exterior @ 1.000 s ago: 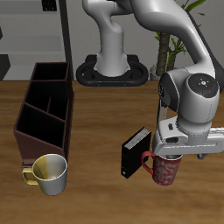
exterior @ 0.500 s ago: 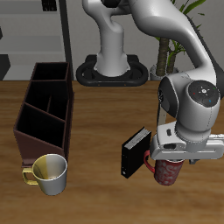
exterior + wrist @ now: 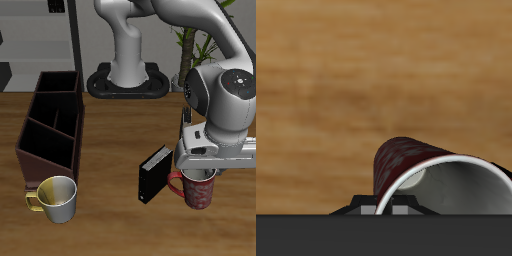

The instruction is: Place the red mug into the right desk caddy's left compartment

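A: Wooden tabletop (image 3: 110, 130), brown grain, with the robot's base at the back. Items, from the exterior view's near-left across?

B: Item one: long dark maroon-brown desk caddy (image 3: 52, 125), thin-walled, three sections in a row running from the back toward the front edge. All three look empty from here. Item two: silvery-cream mug with a yellow handle (image 3: 56, 198), upright, just in front of the caddy's nearest end. Item three: small black box-like object (image 3: 153, 173), standing on the tabletop, just beside the fingers.

A: And the task piece?

B: Item four: tall red mug with pale speckles (image 3: 199, 190), directly under the white two-finger gripper (image 3: 200, 176), rim uppermost. The wrist view shows its red wall and grey inside (image 3: 446, 185) right up against the fingers.

A: State of the fingers?

B: Closed down around the red mug's rim, by my reading; the pads themselves are hidden by the gripper body, so contact is judged, not seen. Whether the mug has left the tabletop I cannot tell.

A: What governs the next move?

B: The caddy lies well apart from the mug, across the tabletop, with the black object between them. The caddy's long axis runs back to front, so the carry crosses sideways first. I cannot tell from these views alone which end section counts as the left compartment.
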You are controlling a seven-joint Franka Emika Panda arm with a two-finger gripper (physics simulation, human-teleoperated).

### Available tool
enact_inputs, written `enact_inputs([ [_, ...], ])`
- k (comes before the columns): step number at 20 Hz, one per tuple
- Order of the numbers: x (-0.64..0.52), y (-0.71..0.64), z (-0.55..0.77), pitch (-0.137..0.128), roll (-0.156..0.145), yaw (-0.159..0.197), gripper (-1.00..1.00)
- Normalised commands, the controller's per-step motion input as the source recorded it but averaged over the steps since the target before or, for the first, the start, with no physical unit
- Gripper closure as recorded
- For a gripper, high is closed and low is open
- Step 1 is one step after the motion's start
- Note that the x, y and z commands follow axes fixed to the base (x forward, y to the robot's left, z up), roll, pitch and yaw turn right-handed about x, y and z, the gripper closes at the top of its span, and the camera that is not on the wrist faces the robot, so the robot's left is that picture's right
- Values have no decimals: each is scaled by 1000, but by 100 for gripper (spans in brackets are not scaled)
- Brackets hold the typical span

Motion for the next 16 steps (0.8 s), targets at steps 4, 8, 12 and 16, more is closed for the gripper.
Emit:
enact_inputs([
  [4,-204,76,505,-60,41,26,100],
  [8,-326,13,670,-78,14,18,100],
  [12,-360,-42,611,-40,56,54,100],
  [16,-472,-234,690,-75,-2,9,100],
])
